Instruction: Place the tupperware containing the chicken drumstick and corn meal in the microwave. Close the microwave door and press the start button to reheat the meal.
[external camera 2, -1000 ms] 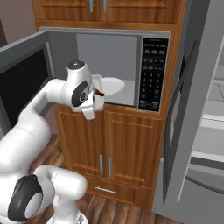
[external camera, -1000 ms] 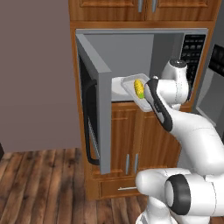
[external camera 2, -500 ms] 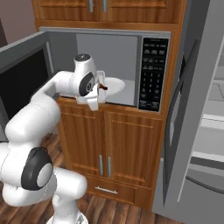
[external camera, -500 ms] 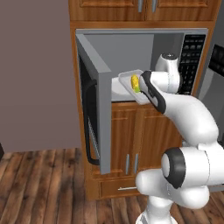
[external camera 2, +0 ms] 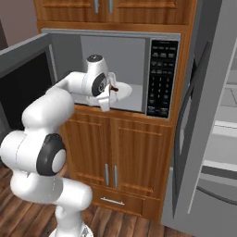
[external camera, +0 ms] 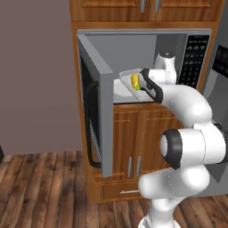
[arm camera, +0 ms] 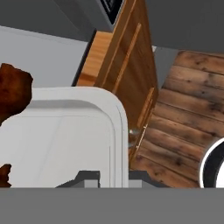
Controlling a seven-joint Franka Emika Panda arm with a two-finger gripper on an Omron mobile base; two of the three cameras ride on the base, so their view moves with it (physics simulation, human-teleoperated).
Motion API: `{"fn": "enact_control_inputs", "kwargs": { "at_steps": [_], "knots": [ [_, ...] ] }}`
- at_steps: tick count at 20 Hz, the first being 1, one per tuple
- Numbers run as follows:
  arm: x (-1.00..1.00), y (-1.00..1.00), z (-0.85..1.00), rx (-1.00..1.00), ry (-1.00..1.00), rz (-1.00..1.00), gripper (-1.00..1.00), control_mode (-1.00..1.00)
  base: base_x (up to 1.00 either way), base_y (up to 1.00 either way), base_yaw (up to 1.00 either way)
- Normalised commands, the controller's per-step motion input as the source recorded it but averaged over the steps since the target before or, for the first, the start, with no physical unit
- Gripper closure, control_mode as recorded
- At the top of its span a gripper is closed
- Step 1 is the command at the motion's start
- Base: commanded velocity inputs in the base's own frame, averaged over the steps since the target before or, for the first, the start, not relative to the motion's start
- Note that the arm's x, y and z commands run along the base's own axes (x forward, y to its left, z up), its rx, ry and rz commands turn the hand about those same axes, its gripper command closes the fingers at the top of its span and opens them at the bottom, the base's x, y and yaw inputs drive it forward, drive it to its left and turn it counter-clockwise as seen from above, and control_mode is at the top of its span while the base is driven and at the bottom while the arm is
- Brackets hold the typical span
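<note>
The microwave (external camera: 147, 67) fills the upper middle of both base views, set into wooden cabinets (external camera 2: 134, 162), with its keypad panel (external camera 2: 160, 76) on the right side. The microwave door (external camera: 91, 107) stands swung wide to the left of the left base view, handle (external camera: 90, 129) facing outward, which leaves the cavity free for loading. The arm (external camera: 187, 116) reaches up from the lower right of that view and bends into the opening, its wrist at the cavity mouth. The tupperware (external camera: 129, 81) sits at centre frame, just inside the front edge of the cavity and apparently above its floor, kept roughly level so the food stays put. In the hand view its white rounded rim (arm camera: 118, 131) runs right down to the jaws at the bottom edge, so the jaws look clenched on that rim. The corn (external camera: 134, 82) lies yellow in the tray beside the wrist, and the chicken drumstick (arm camera: 13, 94) shows dark brown at the left of the hand view.
</note>
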Motion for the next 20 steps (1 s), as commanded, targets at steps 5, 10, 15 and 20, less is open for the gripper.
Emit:
{"fn": "enact_control_inputs", "kwargs": {
  "at_steps": [5,10,15,20],
  "knots": [
    [0.56,-0.01,-0.22,0.00,0.01,-0.01,1.00,-1.00,0.00,0.00,0.00],
    [0.64,0.00,-0.17,0.00,0.02,-0.02,1.00,-1.00,0.00,0.00,0.00],
    [0.67,0.00,-0.02,0.00,0.04,-0.03,1.00,-1.00,0.00,0.00,0.00],
    [0.64,0.00,-0.02,0.00,0.02,-0.04,1.00,-1.00,0.00,0.00,0.00]
  ]
}}
